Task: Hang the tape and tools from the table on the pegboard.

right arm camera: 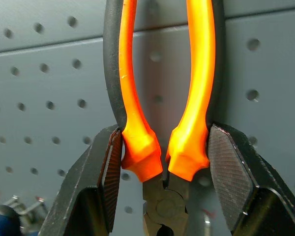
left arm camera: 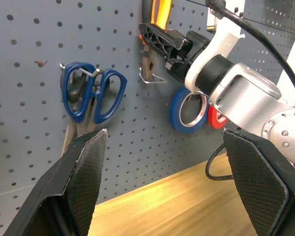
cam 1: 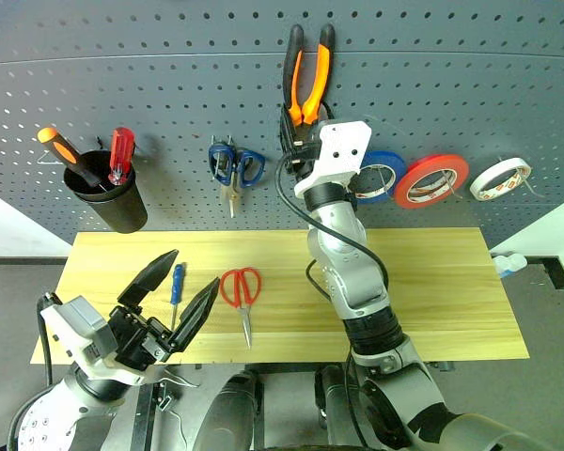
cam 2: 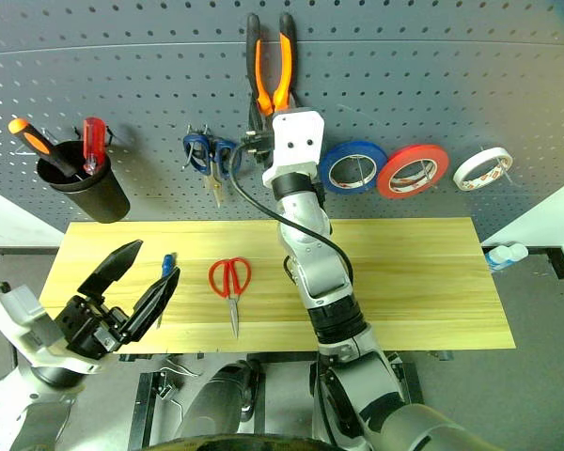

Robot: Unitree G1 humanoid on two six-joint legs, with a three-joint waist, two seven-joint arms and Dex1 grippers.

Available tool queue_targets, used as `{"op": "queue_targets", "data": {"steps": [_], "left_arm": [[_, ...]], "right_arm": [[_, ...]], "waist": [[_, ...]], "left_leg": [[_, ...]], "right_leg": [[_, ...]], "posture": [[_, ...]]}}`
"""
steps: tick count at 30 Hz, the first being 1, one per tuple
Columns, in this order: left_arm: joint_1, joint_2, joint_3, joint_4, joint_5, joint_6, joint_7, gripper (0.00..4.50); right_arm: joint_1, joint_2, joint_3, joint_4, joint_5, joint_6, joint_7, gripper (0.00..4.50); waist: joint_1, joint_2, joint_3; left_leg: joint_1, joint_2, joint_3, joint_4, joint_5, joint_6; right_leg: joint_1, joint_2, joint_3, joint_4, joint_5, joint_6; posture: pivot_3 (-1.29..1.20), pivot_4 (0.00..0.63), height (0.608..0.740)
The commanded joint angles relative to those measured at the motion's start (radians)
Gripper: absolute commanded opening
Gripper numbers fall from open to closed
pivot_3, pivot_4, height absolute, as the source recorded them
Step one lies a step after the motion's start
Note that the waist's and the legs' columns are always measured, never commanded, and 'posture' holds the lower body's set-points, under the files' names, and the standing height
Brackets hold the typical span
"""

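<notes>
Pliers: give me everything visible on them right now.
The pliers with orange-and-black handles are held upright against the dark grey perforated pegboard, handles up and spread in a narrow V, metal pivot and head pointing down. The grips look like rubbery plastic, orange inside and black outside. The right hand has its two black fingers against the flared lower ends of the handles, one on each side. The pliers rest on a hook.

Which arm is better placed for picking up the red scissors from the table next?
Left. The left gripper hovers open well above the table, beside the red scissors. The right gripper is up at the pegboard with its fingers closed on the pliers.
</notes>
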Motion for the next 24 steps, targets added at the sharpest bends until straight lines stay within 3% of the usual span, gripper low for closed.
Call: {"op": "queue_targets", "data": {"steps": [1,14,21,24], "left_arm": [[0.006,0.003,0.000,-0.028,-0.012,-0.004,-0.010,3.92],[0.001,0.005,0.000,-0.032,-0.014,0.007,-0.009,3.92],[0.002,0.003,-0.003,-0.030,-0.009,0.006,-0.011,3.92],[0.001,0.003,-0.003,-0.029,-0.007,0.005,-0.010,3.92]], "right_arm": [[0.005,0.025,-0.007,-0.071,-0.016,-0.004,-0.004,2.23],[0.027,0.034,-0.014,-0.095,-0.001,0.030,0.011,2.23],[0.032,0.043,-0.016,-0.104,0.020,0.053,0.019,4.48],[0.029,0.042,-0.017,-0.103,0.019,0.056,0.020,4.48]], "waist": [[0.000,0.000,0.000],[0.000,0.000,0.000],[0.000,0.000,0.000],[0.000,0.000,0.000]], "left_leg": [[0.000,0.000,0.000,0.000,0.000,0.000],[0.000,0.000,0.000,0.000,0.000,0.000],[0.000,0.000,0.000,0.000,0.000,0.000],[0.000,0.000,0.000,0.000,0.000,0.000]], "right_leg": [[0.000,0.000,0.000,0.000,0.000,0.000],[0.000,0.000,0.000,0.000,0.000,0.000],[0.000,0.000,0.000,0.000,0.000,0.000],[0.000,0.000,0.000,0.000,0.000,0.000]], "posture": [[0.14,0.252,0.723],[0.13,0.255,0.723],[0.13,0.254,0.723],[0.13,0.254,0.723]]}}
